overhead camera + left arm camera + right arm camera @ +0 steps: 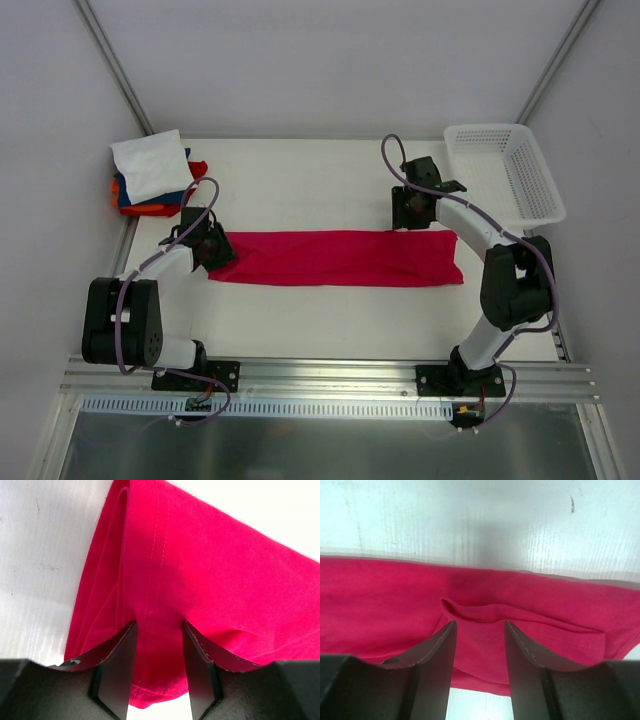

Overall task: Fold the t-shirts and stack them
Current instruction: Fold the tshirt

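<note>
A crimson-red t-shirt [340,258] lies folded into a long strip across the middle of the table. My left gripper [213,250] is low over its left end. In the left wrist view the jaws [159,625] stand apart over the shirt [215,575], with cloth lying between them. My right gripper [410,215] is at the strip's far edge near its right end. Its jaws [480,625] are also apart, held a little above the shirt [380,610]. A pile of folded t-shirts [150,175], white on top of blue, orange and red, sits at the far left corner.
A white plastic mesh basket [505,170] stands at the far right corner, close behind the right arm. Bare white table [300,185] lies between the pile and the basket, and more of it in front of the strip.
</note>
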`<state>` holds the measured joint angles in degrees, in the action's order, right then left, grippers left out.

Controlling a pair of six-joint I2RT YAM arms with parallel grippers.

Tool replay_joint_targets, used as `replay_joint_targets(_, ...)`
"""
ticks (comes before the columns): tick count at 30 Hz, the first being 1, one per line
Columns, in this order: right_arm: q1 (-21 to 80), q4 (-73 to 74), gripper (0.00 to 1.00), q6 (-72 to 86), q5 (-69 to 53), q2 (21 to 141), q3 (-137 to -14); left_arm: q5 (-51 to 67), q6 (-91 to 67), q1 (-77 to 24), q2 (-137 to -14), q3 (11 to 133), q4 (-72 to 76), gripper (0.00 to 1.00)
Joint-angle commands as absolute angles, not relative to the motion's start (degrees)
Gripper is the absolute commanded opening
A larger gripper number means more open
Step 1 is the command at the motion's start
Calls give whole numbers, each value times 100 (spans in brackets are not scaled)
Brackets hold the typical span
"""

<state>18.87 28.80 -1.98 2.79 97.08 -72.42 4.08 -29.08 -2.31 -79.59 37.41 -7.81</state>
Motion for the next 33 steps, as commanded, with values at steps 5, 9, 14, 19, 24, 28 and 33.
replay_joint_targets(5,1687,2742,45,-299,290,9729,-7032,422,-2769,-272,-7963,3762,-703,41)
replay_joint_targets(9,1670,2637,43,-229,150,9738,-6847,413,-2760,-272,-7980,3797,-694,41)
replay_joint_targets(14,1679,2522,42,-141,62,9721,-6654,413,-2742,-272,-7980,3797,-703,41)
replay_joint_targets(19,1714,2443,35,-97,62,9677,-6460,422,-2751,-272,-8024,3788,-694,41)
replay_joint_targets(24,1749,2382,14,-62,-184,9624,-6346,422,-2742,-272,-8024,3797,-712,41)
replay_joint_targets(28,1775,2426,0,-27,-167,9449,-6232,413,-2716,-272,-8068,3841,-703,41)
replay_joint_targets(33,1819,2557,0,-18,-44,8975,-6003,457,-2690,-272,-8165,3920,-703,41)
